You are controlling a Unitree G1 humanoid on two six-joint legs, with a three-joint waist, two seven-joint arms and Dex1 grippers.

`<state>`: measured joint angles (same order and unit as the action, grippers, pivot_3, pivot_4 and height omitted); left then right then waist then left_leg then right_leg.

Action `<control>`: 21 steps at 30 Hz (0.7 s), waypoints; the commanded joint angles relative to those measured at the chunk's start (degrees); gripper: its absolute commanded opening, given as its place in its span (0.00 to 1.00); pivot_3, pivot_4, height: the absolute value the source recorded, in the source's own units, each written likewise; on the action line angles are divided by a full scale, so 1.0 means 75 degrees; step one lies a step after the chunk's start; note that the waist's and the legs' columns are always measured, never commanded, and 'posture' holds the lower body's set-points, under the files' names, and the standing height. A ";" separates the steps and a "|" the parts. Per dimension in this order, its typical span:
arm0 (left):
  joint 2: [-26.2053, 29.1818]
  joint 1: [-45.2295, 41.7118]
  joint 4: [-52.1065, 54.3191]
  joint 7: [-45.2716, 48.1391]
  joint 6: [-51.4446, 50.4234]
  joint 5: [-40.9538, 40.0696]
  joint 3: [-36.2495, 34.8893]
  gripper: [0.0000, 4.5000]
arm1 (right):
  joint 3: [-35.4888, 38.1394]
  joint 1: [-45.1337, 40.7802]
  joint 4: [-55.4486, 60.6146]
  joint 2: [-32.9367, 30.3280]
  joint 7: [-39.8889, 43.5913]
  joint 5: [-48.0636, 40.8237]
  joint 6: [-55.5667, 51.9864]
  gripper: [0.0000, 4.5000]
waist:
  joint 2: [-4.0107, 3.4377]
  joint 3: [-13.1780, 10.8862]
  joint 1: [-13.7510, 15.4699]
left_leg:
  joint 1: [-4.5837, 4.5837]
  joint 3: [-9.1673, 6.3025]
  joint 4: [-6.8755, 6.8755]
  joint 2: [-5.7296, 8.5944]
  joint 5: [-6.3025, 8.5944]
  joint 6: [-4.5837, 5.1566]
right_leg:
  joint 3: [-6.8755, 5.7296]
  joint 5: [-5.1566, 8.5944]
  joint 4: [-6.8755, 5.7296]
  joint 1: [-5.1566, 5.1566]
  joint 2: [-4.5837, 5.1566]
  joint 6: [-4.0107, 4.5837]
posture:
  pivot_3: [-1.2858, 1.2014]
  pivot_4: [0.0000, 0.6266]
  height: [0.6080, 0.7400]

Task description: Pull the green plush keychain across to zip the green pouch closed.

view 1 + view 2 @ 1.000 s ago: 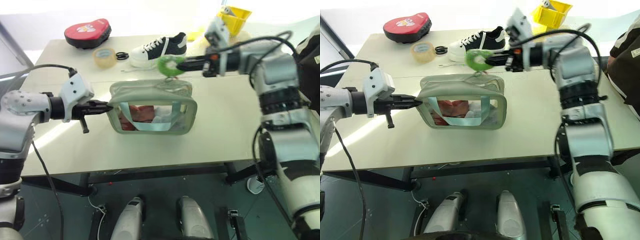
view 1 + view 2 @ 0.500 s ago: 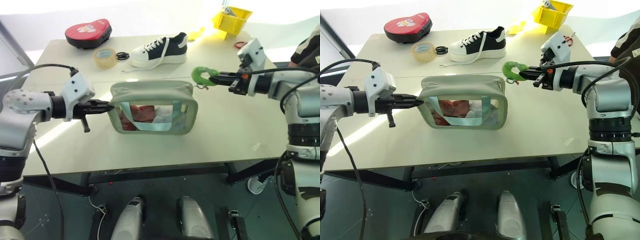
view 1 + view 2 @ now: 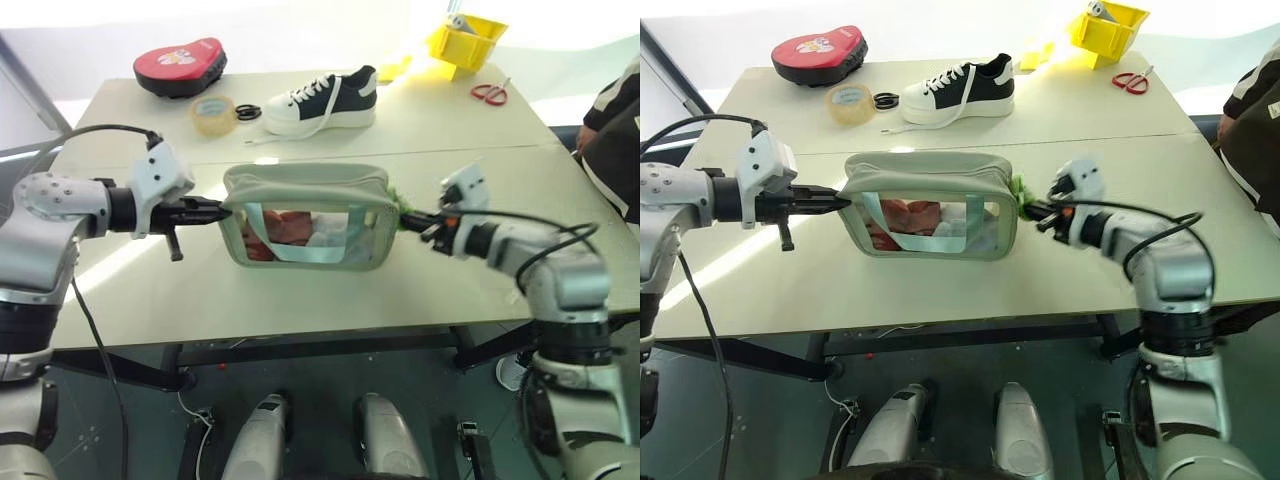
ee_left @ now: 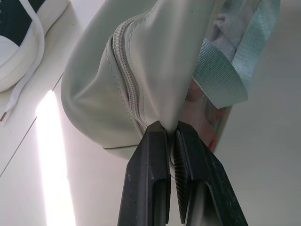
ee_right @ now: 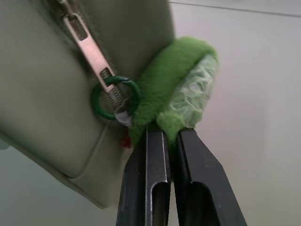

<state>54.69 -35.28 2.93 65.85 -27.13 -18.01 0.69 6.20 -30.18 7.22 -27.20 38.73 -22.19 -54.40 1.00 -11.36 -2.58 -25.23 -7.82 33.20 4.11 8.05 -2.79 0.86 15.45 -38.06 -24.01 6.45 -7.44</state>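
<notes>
Compared with a second ago, the right gripper [image 5: 170, 141] is now sitting low at the right end of the green pouch [image 3: 300, 190], pinching the green plush keychain [image 5: 171, 92]. Opposite, the left gripper [image 4: 171, 136] is clamping the pouch's left end. Zipper travel is probably reaching its end.

green pouch [image 3: 300, 190]: matt, smooth sage cloth, stitched seams, clear glossy plastic window, woven webbing strap | green plush keychain [image 5: 162, 89]: fuzzy lime pile, crinkly clear film | zipper pull [image 5: 89, 52]: dull metal, green ring | right claw [image 5: 171, 134]: smooth black fingers | bench [image 3: 430, 130]: smooth, pale, faint sheen
</notes>
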 commanded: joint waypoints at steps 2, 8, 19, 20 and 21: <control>0.0068 -0.0069 0.0001 0.0029 0.0034 0.0088 -0.0037 0.00 | -0.0264 0.0019 0.0124 0.0012 -0.0153 -0.0026 0.0108 0.01 | 0.0000 0.0001 -0.0003 | 0.0003 0.0000 -0.0001 0.0000 0.0000 0.0000 | 0.0000 0.0000 0.0000 0.0001 0.0000 0.0000 | 0.52 0.24 1.00; 0.0103 0.0011 0.0073 0.0009 0.0023 0.0084 -0.0092 0.00 | -0.0511 -0.0113 -0.0366 -0.0394 -0.0075 0.0274 0.0512 0.01 | 0.0000 0.0001 -0.0003 | 0.0013 0.0000 -0.0003 -0.0001 0.0001 0.0001 | 0.0000 0.0000 0.0003 0.0012 -0.0001 0.0000 | 0.52 0.24 1.00; 0.0034 0.0106 0.0107 -0.0070 0.0078 0.0076 -0.0120 0.00 | -0.0463 -0.0147 -0.0411 -0.1457 0.0127 0.0437 0.0828 0.01 | 0.0001 0.0001 0.0004 | 0.0014 0.0000 -0.0003 -0.0001 0.0002 0.0002 | -0.0002 0.0001 0.0007 0.0016 -0.0001 0.0000 | 0.52 0.24 1.00; 0.0010 0.0093 0.0089 -0.0080 0.0093 0.0085 -0.0106 0.00 | -0.0517 -0.0046 -0.0419 -0.1425 0.0106 0.0459 0.0864 0.01 | 0.0001 0.0001 0.0003 | 0.0015 0.0000 -0.0003 -0.0001 0.0002 0.0003 | -0.0002 0.0001 0.0007 0.0017 -0.0001 0.0000 | 0.52 0.24 1.00; -0.0006 0.0085 0.0080 -0.0082 0.0105 0.0090 -0.0094 0.00 | -0.0598 0.0066 -0.0430 -0.1372 0.0072 0.0510 0.0938 0.01 | 0.0001 0.0001 0.0007 | 0.0016 0.0000 -0.0003 -0.0001 0.0002 0.0003 | -0.0001 0.0001 0.0007 0.0018 -0.0001 0.0000 | 0.52 0.24 1.00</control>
<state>54.56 -34.54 3.42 65.66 -26.74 -17.98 0.36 2.16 -30.53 2.64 -37.48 39.57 -18.95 -48.32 1.01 -11.35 -2.53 -25.11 -7.82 33.18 4.10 8.07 -2.76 0.85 15.45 -38.01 -23.87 6.44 -7.44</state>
